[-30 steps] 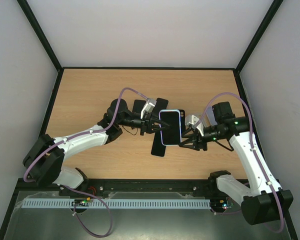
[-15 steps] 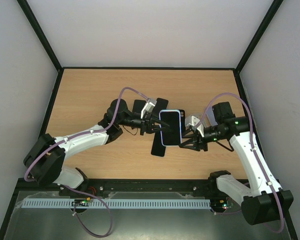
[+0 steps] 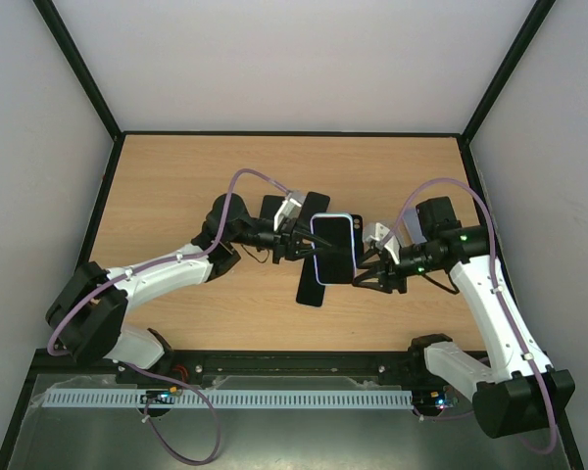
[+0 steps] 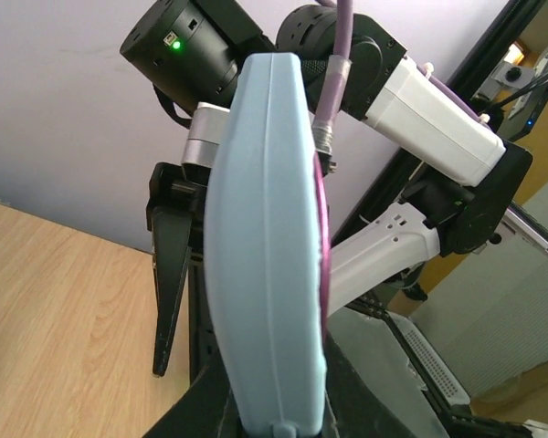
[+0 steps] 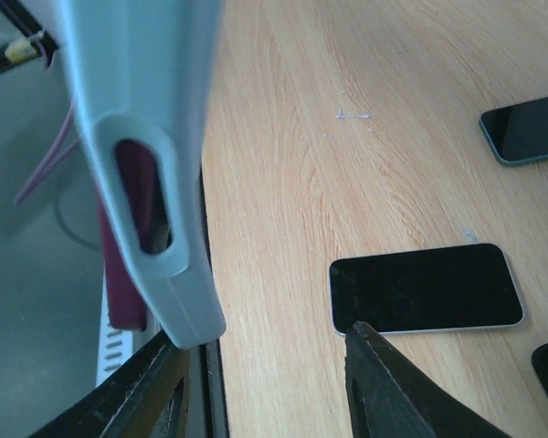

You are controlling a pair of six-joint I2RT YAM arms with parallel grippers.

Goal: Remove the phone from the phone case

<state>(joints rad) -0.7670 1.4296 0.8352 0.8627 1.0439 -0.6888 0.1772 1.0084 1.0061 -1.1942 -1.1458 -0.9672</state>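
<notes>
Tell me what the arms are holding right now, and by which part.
The left gripper clamps the cased phone by the long edge nearest it. The right gripper sits open at the opposite edge, apparently not gripping.

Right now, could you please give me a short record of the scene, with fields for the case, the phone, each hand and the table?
phone case: light blue, held in the air above the table
phone: dark pink, inside the case, not yet taken out
left hand: shut on one long edge of the case
right hand: open, close beside the case
table: wooden
other phones: lying flat on the table
</notes>
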